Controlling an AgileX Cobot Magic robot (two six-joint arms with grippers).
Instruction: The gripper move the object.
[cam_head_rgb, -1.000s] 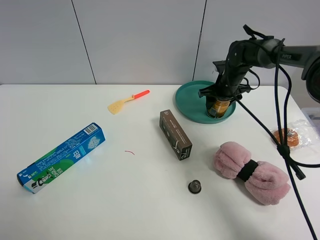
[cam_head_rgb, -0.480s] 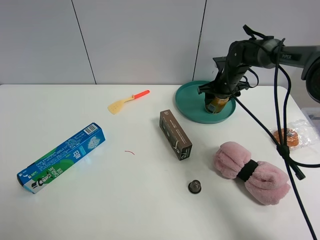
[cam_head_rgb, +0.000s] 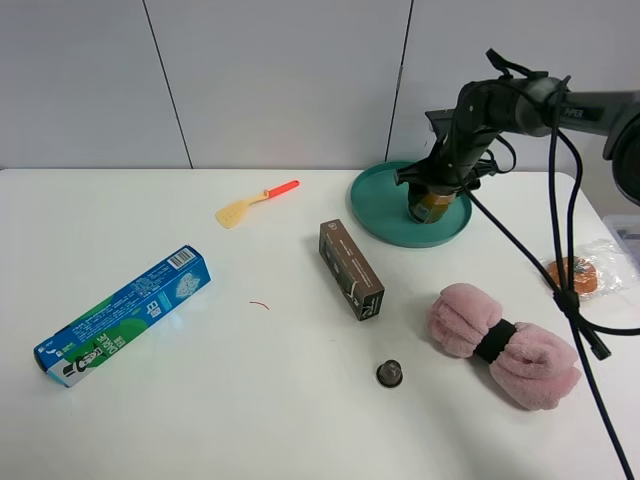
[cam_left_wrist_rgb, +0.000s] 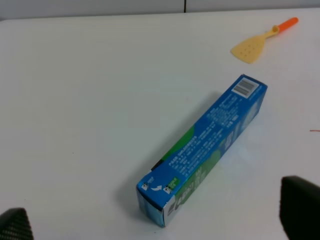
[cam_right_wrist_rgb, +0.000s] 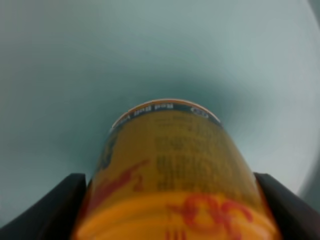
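The golden-orange can (cam_head_rgb: 433, 208) is upright over the teal plate (cam_head_rgb: 380, 215) at the back right of the table. My right gripper (cam_head_rgb: 437, 190) is shut on the can from above and holds it just over the plate. In the right wrist view the can (cam_right_wrist_rgb: 175, 170) fills the gap between the two black fingers (cam_right_wrist_rgb: 45, 210), with the plate (cam_right_wrist_rgb: 150, 45) below. My left gripper (cam_left_wrist_rgb: 157, 217) is open and empty, hovering above a blue toothpaste box (cam_left_wrist_rgb: 205, 147). The left arm does not show in the exterior view.
A brown rectangular box (cam_head_rgb: 351, 269) lies mid-table, with a small dark capsule (cam_head_rgb: 389, 373) in front of it. A pink plush bow (cam_head_rgb: 503, 343) and a wrapped snack (cam_head_rgb: 578, 273) are at the right. A yellow spatula (cam_head_rgb: 255, 203) and the blue box (cam_head_rgb: 123, 313) are at the left.
My right gripper has risen slightly with the can, lifting it off the plate's floor. Nothing else has moved.
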